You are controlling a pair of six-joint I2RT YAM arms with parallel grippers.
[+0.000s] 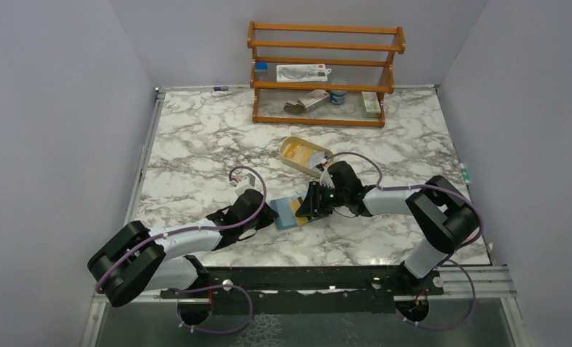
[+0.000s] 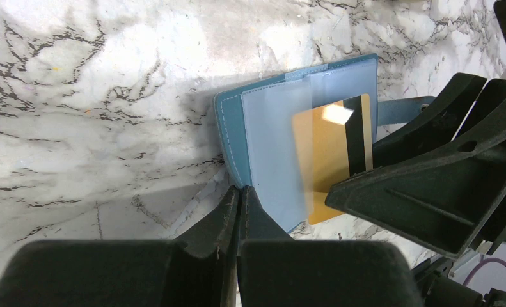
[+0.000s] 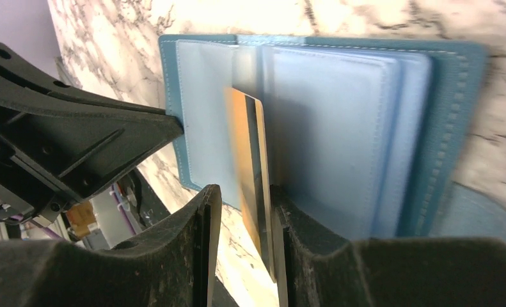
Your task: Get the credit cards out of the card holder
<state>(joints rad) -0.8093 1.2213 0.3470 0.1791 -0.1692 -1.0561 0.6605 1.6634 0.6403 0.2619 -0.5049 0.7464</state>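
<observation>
The teal-blue card holder [image 1: 286,212] lies open on the marble, its pale blue slots facing up [image 2: 269,141] [image 3: 339,128]. An orange-gold credit card [image 2: 330,160] with a dark stripe sticks partly out of a middle slot, tilted up on edge [image 3: 247,147]. My right gripper [image 1: 315,202] [image 3: 245,192] is open around this card. The card rests against the right finger and there is a gap to the left finger. My left gripper [image 1: 268,217] [image 2: 240,190] is shut, with its tips at the holder's left edge. I cannot tell whether it pinches the cover.
An oval tan tray [image 1: 304,154] with a yellow inside stands just behind the right gripper, with something pale in it. A wooden rack [image 1: 325,72] holding small items stands at the back. The two grippers are close together over the holder.
</observation>
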